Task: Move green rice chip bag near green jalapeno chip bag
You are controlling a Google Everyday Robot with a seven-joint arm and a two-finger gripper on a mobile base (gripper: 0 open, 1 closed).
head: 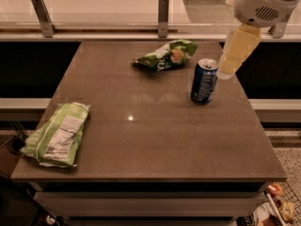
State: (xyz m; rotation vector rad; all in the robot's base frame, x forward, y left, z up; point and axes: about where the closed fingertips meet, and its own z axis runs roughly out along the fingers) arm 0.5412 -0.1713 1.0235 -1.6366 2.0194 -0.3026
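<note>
The green rice chip bag (165, 55), glossy and wrinkly with chip pictures, lies at the far middle of the brown table (155, 126). The green jalapeno chip bag (57, 134), pale and flat with a white label panel, lies at the table's front left corner. My gripper (235, 51) hangs from the white arm at the upper right, above the table's right edge, just right of a blue can and apart from both bags.
A blue soda can (203, 81) stands upright right of centre, between the gripper and the rice bag. A glass rail with metal posts (163, 9) runs along the far edge. Clutter lies on the floor at the lower right (277, 206).
</note>
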